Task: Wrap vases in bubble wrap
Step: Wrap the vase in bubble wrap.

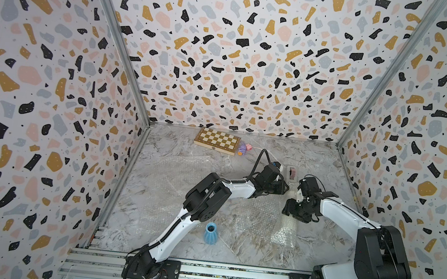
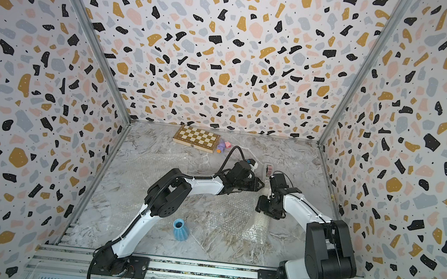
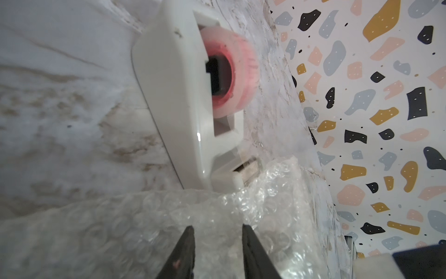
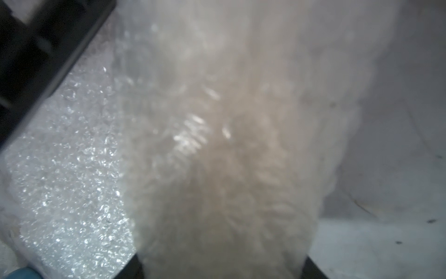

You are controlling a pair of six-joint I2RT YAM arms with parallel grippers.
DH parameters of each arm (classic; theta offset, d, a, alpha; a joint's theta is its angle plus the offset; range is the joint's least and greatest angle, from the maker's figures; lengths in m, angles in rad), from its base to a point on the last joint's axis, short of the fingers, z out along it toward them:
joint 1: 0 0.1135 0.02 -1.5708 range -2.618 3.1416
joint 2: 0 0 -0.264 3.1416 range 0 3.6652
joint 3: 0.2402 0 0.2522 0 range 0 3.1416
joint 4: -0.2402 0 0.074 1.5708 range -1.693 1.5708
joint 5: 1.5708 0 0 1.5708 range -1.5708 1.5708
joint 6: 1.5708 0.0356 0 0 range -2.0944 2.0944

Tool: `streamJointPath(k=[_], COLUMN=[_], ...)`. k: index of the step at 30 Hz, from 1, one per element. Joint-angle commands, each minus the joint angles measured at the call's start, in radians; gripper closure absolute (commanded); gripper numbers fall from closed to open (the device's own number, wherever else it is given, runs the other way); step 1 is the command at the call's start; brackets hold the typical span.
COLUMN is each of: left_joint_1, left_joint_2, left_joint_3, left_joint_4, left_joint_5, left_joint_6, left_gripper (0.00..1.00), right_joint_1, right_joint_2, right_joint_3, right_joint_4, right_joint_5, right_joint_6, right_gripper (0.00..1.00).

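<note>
We saw a wooden chessboard (image 1: 216, 141) lying flat at the back of the marble tabletop (image 1: 176, 144), with small purple and pink toys (image 1: 244, 147) just beside its end. A white tape dispenser (image 3: 183, 108) carried a pink tape roll (image 3: 241, 72). Terrazzo-patterned walls (image 1: 241, 47) stood on three sides

Two vases were counted: one light blue vase (image 1: 210, 233) near the front edge of the tabletop (image 1: 317, 257), and one cream-white vase (image 4: 229, 169) under wrap. The bubble wrap (image 1: 251, 215) lay in at least two sheets; the exact number was unclear. At the back edge sat one chessboard (image 1: 216, 141) and a few small toys (image 1: 244, 148). One tape dispenser (image 3: 183, 108) held one pink tape roll (image 3: 231, 72). There were two robot arms (image 1: 178, 226).
</note>
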Motion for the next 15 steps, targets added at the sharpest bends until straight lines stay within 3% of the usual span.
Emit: streamJointPath(k=[1, 11, 15], left_joint_1=[-0.002, 0.043, 0.033], left_joint_2=[-0.077, -0.397, -0.463], left_joint_3=[-0.048, -0.451, -0.537], left_joint_4=[-0.032, 0.012, 0.035], left_joint_5=[-0.011, -0.01, 0.022], left_joint_6=[0.033, 0.019, -0.018], left_gripper=[0.67, 0.66, 0.65], right_joint_1=[0.005, 0.071, 0.112], right_joint_2=[-0.024, 0.06, 0.125], right_joint_3=[0.058, 0.148, 0.185], right_joint_4=[-0.053, -0.118, -0.143], right_joint_5=[0.069, 0.264, 0.354], right_joint_6=[-0.012, 0.018, 0.039], right_gripper=[0.43, 0.43, 0.43])
